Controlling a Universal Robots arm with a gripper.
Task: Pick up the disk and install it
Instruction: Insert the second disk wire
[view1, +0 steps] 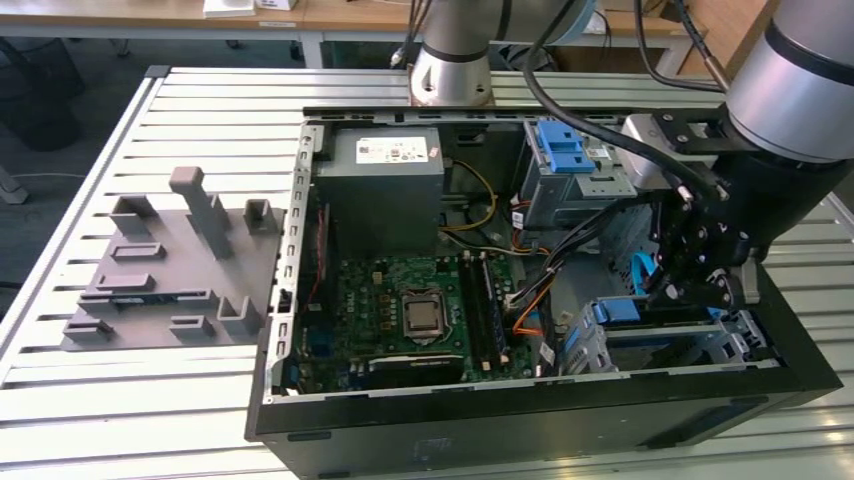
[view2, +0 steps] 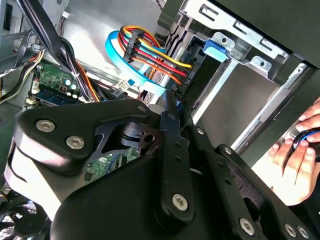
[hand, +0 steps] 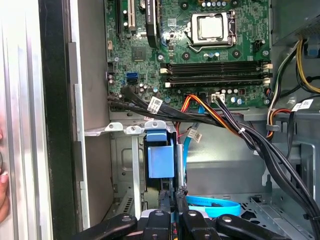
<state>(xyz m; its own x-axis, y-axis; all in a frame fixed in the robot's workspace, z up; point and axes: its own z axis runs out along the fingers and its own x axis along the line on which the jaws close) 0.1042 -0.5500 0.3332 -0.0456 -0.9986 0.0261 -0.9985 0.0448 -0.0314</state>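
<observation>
Open computer case (view1: 534, 425) lying on a slatted metal table (view1: 200, 110), side panel off, motherboard (view1: 400, 310) and grey power supply (view1: 387, 165) exposed. Down inside it, near the case's front corner on the exterior view's right, the gripper (view1: 681, 295) – lowered over the metal drive cage (view1: 694, 345).

The disk (view1: 625, 311) standing on edge in that cage, just beside the case's front wall. Seen in the first wrist view as a blue carrier (hand: 161, 160) with a thin silver side next to it, upright between the cage's rails. Jaws drawn close together on the disk's near edge, pinching it – fingertips (hand: 183, 200) touching the carrier's end, gripper (hand: 174, 197) directly in line with it.

Flat light-blue data cable (hand: 215, 207) curling across the case floor beside the cage; same cable looped above the gripper (view2: 172, 100) in the second wrist view, alongside a red-yellow-black wire bundle (view2: 160, 55).

Grey moulded fixture (view1: 174, 260) resting on the table towards the exterior view's left, right beside the case. A person's hand (view2: 295, 155) beyond the case's outer wall.
</observation>
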